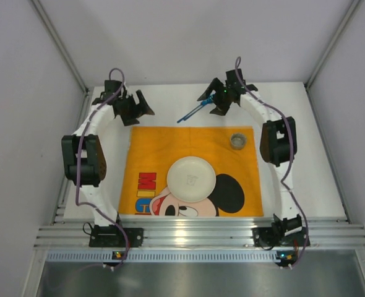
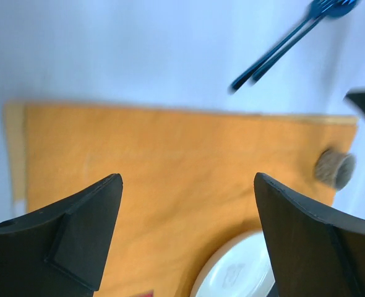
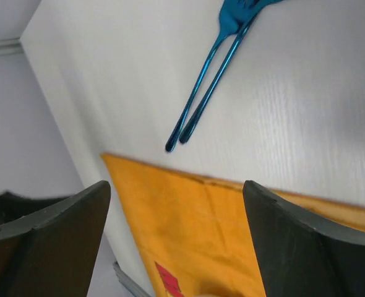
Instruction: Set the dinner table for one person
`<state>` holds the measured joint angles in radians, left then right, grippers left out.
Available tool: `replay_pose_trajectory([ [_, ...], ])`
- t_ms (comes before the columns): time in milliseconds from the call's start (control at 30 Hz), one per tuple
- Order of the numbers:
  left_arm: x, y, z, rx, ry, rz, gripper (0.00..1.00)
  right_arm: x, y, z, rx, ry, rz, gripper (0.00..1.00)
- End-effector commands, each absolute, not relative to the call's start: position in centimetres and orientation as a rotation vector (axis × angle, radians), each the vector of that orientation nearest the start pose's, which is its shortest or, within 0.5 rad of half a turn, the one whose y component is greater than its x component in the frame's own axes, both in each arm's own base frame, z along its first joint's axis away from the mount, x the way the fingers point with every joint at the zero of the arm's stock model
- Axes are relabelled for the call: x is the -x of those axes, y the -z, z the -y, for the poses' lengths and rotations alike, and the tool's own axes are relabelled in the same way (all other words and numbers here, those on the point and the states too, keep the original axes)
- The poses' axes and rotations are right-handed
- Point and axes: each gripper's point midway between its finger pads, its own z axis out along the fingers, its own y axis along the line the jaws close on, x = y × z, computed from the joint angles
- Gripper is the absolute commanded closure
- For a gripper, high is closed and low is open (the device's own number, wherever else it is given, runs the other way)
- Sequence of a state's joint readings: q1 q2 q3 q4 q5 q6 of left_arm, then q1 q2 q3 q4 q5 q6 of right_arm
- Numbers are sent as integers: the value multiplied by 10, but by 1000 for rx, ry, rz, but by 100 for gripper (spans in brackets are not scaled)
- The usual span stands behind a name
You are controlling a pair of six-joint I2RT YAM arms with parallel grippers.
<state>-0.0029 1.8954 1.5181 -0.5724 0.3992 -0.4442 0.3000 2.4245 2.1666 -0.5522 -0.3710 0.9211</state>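
- Aluminium rail (image 1: 201, 234) is running along the near edge of the dinner table (image 1: 306, 173), just on the near side of the orange placemat (image 1: 151, 148). The white tabletop is lying under the placemat and is reaching past it on every side.
- The placemat, printed with a cartoon mouse, is lying flat, its near edge almost meeting the rail.
- A white plate (image 1: 191, 178) is sitting on the placemat, toward its near edge and about midway across, covering part of the mouse's face.
- A small round cup (image 1: 238, 140) is standing at the placemat's far right corner, well apart from the plate.
- The left gripper (image 1: 139, 114) is hovering just beyond the placemat's far left corner, its fingers spread wide with nothing between them.
- Two blue pieces of cutlery (image 1: 190, 113) are lying side by side on bare tabletop just beyond the placemat's far edge, right of its middle, slanting away to the right. One is showing fork tines; the other's head I cannot make out.
- The right gripper (image 1: 210, 105) is hanging farther out from the placemat's far edge, over the cutlery's far ends, its fingers spread wide and gripping nothing.
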Motion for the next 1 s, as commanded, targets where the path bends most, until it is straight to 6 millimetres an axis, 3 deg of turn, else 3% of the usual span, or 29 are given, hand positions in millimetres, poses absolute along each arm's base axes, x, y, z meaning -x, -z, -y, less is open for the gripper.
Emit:
replay_pose_trajectory([
  [0,-529,-158,133,268,828,-2264,7,-531,-201,-252,-374,-1073,-2311,11],
  [33,-545,-172,142,247,864,-2202,7,-520,-225,-243,-353,-1072,-2276,11],
  [67,-554,-174,158,254,916,-2180,7,-513,-225,-233,-342,-1055,-2278,10],
  [100,-574,-172,169,240,946,-2151,7,-502,-205,-216,-390,-1029,-2324,10],
  [133,-587,-173,179,226,970,-2123,7,-492,-223,-205,-385,-1026,-2293,11],
  [167,-593,-170,197,216,1006,-2122,7,-485,-221,-195,-399,-1013,-2296,11],
  [200,-613,-161,210,198,1031,-2109,7,-473,-204,-177,-449,-994,-2331,11],
  [233,-620,-156,219,191,1053,-2107,7,-464,-220,-168,-449,-995,-2298,11],
  [267,-625,-152,236,184,1084,-2101,7,-457,-220,-160,-466,-989,-2298,12],
  [300,-637,-135,244,206,1100,-2097,7,-448,-210,-148,-510,-975,-2315,12],
  [333,-640,-131,251,217,1145,-2082,7,-440,-225,-142,-506,-977,-2283,12],
  [367,-646,-134,260,259,1212,-2035,7,-435,-226,-138,-525,-978,-2279,12],
  [400,-649,-120,264,286,1235,-2033,8,-428,-223,-131,-555,-970,-2281,12],
  [433,-650,-115,266,306,1240,-2034,8,-421,-237,-126,-547,-972,-2248,12],
  [533,-643,-100,277,316,1222,-2079,8,-408,-245,-116,-550,-960,-2234,12],
  [667,-626,-88,298,277,1211,-2128,8,-403,-238,-111,-566,-947,-2255,12],
  [733,-614,-71,305,307,1201,-2207,9,-403,-234,-112,-580,-954,-2268,13],
  [900,-565,-46,349,275,1152,-2350,12,-405,-225,-112,-585,-946,-2287,13],
  [967,-542,-45,380,232,1167,-2368,12,-407,-222,-112,-582,-938,-2293,13],
])
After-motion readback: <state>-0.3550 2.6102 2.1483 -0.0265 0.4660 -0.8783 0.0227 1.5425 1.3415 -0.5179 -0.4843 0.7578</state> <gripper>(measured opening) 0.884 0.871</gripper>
